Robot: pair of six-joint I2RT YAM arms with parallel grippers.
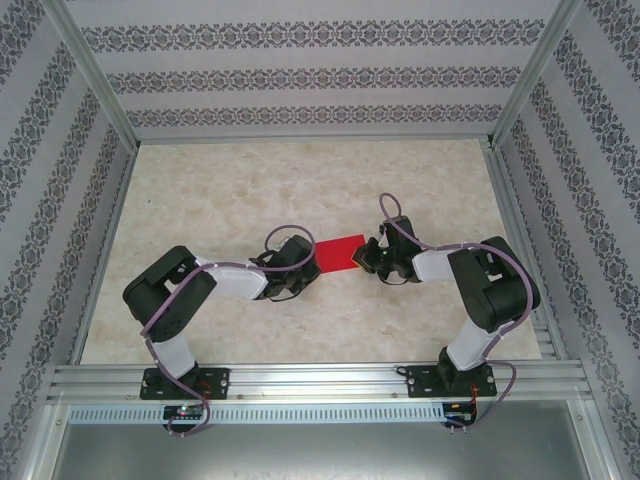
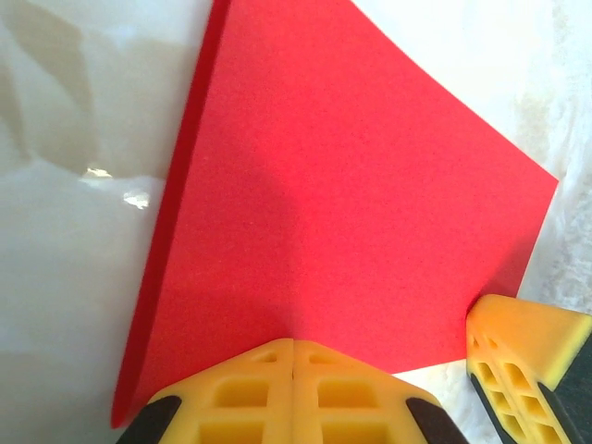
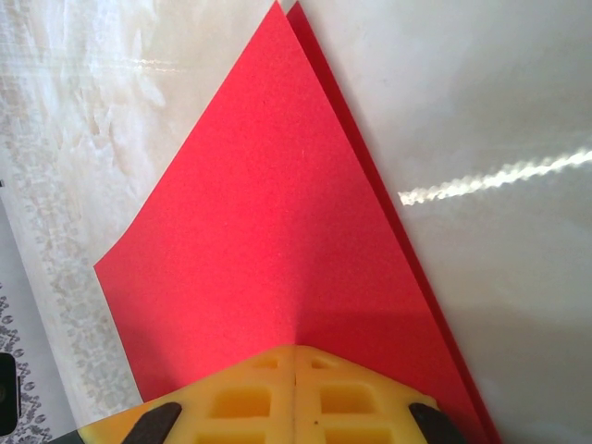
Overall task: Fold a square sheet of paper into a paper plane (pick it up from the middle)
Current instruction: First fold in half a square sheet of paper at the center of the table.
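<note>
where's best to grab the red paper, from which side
Middle of an end edge, low from the side, as the left gripper and right gripper do: the red paper is thin, doubled and flat, so likely only edges give grip.

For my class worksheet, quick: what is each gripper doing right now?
Left gripper: jaws closed, pinching an edge of the red sheet of paper.
Right gripper: jaws closed, pinching the same sheet.

Bright, even light leaves soft shadows under the arms (image 1: pixel 230 275) on the pale marbled desk (image 1: pixel 250 180). At the wrists, white glare streaks the desk, and the thin bright red sheet of paper (image 2: pixel 351 203) darkens beside blurred yellow end effector fingertips (image 3: pixel 240 402).
</note>
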